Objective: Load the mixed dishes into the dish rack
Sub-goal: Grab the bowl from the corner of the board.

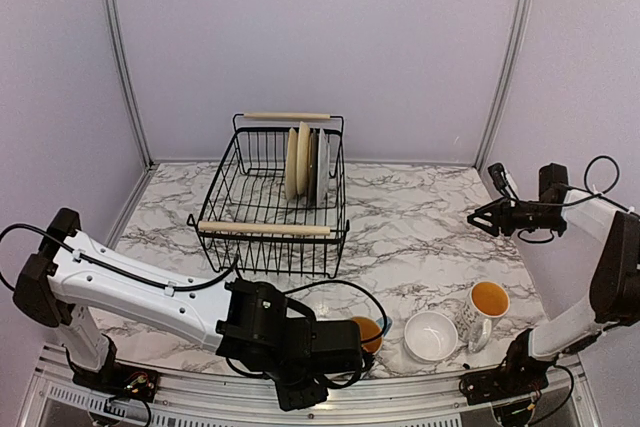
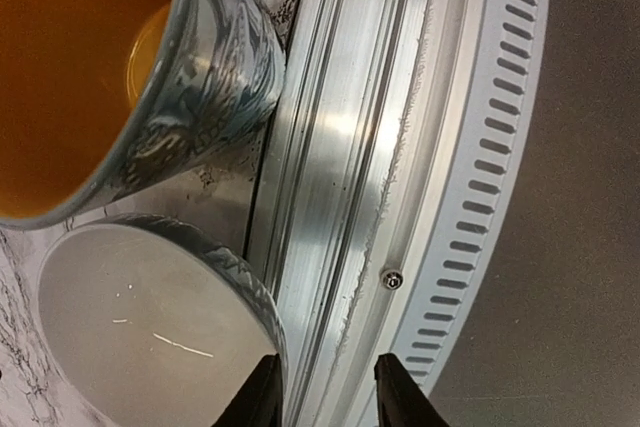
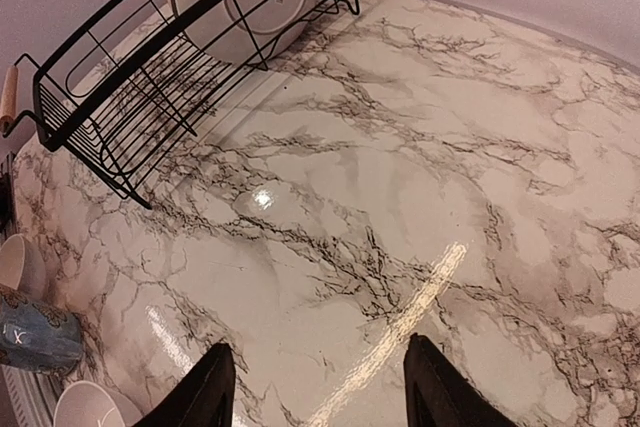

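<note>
The black wire dish rack (image 1: 270, 209) stands at the back middle with a few plates (image 1: 306, 161) upright in it; the right wrist view shows it too (image 3: 120, 97). My left gripper (image 1: 348, 349) hangs low over the table's front rail, jaws apart. Between them only the rail shows (image 2: 325, 387). The rim of a pale bowl (image 2: 140, 327) runs along its left finger (image 2: 262, 395). A yellow-lined mug (image 2: 210, 97) stands just ahead (image 1: 368, 333). A white bowl (image 1: 432, 335) and a second mug (image 1: 487, 305) sit front right. My right gripper (image 1: 480, 217) hovers open and empty above bare marble (image 3: 315, 387).
The aluminium rail (image 2: 340, 177) marks the table's near edge, right beside the mug and bowl. Pale lavender walls close in the back and both sides. The rack's wooden handles (image 1: 265, 229) cross its front and back. Marble tabletop (image 1: 420, 217) lies between the rack and the right arm.
</note>
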Available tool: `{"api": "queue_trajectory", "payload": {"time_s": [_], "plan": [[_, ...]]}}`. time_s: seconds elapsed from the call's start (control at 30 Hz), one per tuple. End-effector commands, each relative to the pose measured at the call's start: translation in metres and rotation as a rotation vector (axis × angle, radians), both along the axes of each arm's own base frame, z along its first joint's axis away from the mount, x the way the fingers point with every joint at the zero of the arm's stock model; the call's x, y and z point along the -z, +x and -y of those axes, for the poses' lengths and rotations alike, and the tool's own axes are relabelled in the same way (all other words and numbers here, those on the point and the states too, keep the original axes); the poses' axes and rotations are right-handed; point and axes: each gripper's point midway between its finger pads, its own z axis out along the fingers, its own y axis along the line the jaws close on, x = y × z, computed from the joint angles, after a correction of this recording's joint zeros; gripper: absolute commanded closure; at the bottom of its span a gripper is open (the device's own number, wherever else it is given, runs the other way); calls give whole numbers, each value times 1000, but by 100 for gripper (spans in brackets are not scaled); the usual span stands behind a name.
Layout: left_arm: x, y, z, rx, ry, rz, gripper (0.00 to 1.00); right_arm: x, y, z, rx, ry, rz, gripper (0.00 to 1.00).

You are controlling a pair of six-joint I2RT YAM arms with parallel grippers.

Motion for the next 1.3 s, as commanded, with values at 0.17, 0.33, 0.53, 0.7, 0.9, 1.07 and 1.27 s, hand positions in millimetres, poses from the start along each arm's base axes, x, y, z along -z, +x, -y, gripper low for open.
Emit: {"api": "queue_trajectory", "payload": {"time_s": [0.17, 0.33, 0.53, 0.7, 0.9, 1.07, 1.27], "plan": [[29, 0, -8, 1, 113, 13, 71, -7, 5, -1, -13, -12, 14, 44], [34, 4, -11, -3, 138, 35, 75, -6, 5, -1, -13, -12, 13, 44], [4, 3, -2, 4, 80, 30, 72, -9, 4, -5, -19, -19, 22, 43], [-34, 17, 2, -42, -18, 73, 66, -29, -18, -68, -227, -105, 161, 42], [-37, 29, -10, -97, -30, 94, 63, -51, -78, -154, -598, -156, 238, 45], [-27, 28, -14, -99, -45, 75, 61, -42, -111, -191, -708, -245, 277, 45], [-4, 27, -13, -96, 7, 62, 64, -17, -129, -208, -779, -267, 232, 46]]}}
